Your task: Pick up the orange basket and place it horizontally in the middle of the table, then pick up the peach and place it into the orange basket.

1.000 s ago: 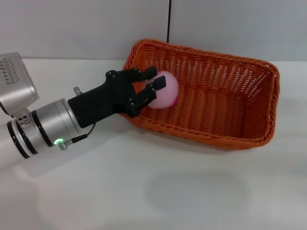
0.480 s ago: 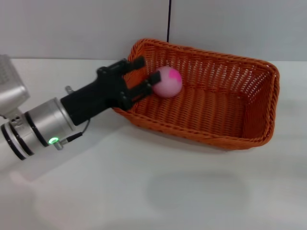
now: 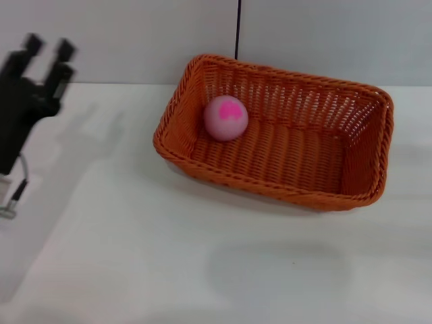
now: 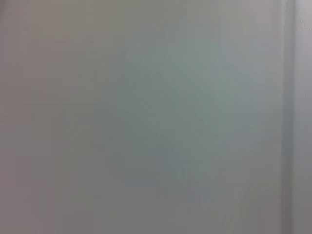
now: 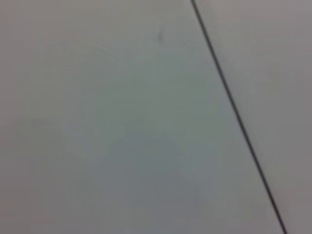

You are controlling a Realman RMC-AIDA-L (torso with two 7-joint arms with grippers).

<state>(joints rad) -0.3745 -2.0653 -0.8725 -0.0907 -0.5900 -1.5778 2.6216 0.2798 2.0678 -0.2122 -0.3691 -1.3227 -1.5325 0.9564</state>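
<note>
left pincer (image 3: 46, 48): It is at the far left, lifted up, well apart from the basket. Its two black fingers stand apart and there is nothing between them.
right pincer: It does not show in any view, so I cannot tell how it stands.
bench (image 3: 202, 270): It is wide, flat, white and smooth. A round thing would likely roll on it.
orange basket (image 3: 368, 199): It sits on the bench, near the middle and a bit to the right, with its long side going across, a little slanted.
basket make: It is woven from thin orange strips, with bumpy ribs, sides that lean outward and a thick braided rim.
basket handling: It looks light and a bit springy, not hard like a box. I think the rim is the best place to pinch it, because the rim is thick and gives a good grip.
peach (image 3: 226, 118): It lies inside the basket, at the left end, touching the woven floor close to the back wall.
peach make: It is a small smooth ball, pale pink, with a bright pink patch on top.
peach handling: It looks light and slippery, and it may roll. I would hold it across its widest part, one finger on each side, and squeeze softly so it does not pop out.
task: Judging by how things lie, both jobs look done.
</note>
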